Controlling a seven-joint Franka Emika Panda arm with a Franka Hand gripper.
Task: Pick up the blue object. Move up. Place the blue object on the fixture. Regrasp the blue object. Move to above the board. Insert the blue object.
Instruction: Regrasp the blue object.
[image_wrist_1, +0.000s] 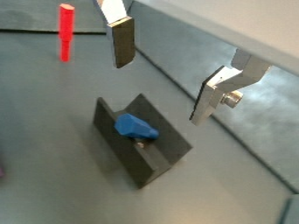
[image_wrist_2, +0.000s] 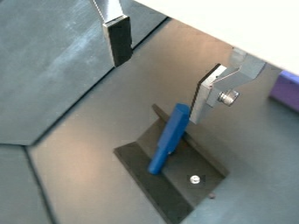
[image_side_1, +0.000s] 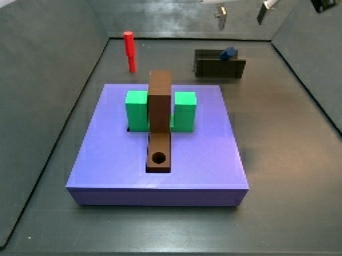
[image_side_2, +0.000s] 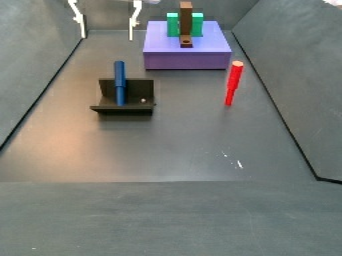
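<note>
Blue object: the blue object (image_wrist_2: 169, 140) leans at a slant across the fixture (image_side_2: 123, 104), nothing gripping it; in a side view (image_side_2: 119, 82) it rises above the fixture's top edge.
Fixture: on the grey floor (image_side_2: 174, 140), well apart from the board (image_side_1: 160, 150), near a side wall.
Gripper: the gripper (image_wrist_1: 163, 74) hangs high above the fixture, jaws spread wide and empty; a finger (image_wrist_2: 118, 42) shows on either side of the blue object in both wrist views, clear of it.
Open room: bare floor all round the fixture; a red peg (image_side_2: 233, 82) stands upright, apart from both fixture and board.
Board: carries green blocks (image_side_1: 138, 110) and a brown bar (image_side_1: 160, 120) with a round hole near its end.
</note>
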